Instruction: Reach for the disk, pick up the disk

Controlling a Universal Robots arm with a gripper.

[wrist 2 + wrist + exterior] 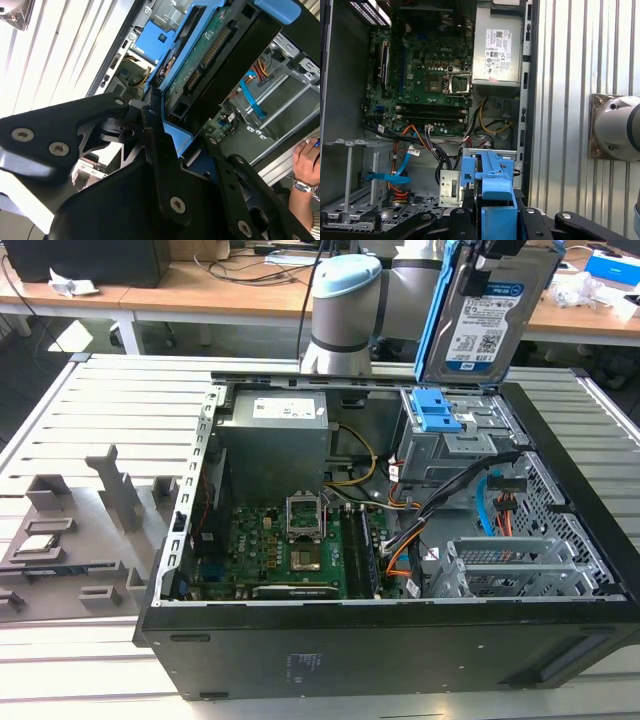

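Note:
The disk hangs upright above the far right corner of the open computer case. It is a silver-grey drive with a white-and-blue label and a bright blue frame along its edge. My gripper is shut on its upper end. In the second wrist view the disk shows its green circuit-board side and blue frame, running away from the black fingers. In the first wrist view the blue frame sits clamped between the gripper's black fingers, high over the case interior.
Below the disk stands the drive cage with a blue clip. The case also holds a motherboard, a power supply and loose cables. Grey fixtures sit on the slatted table. A person's hand rests beside the case.

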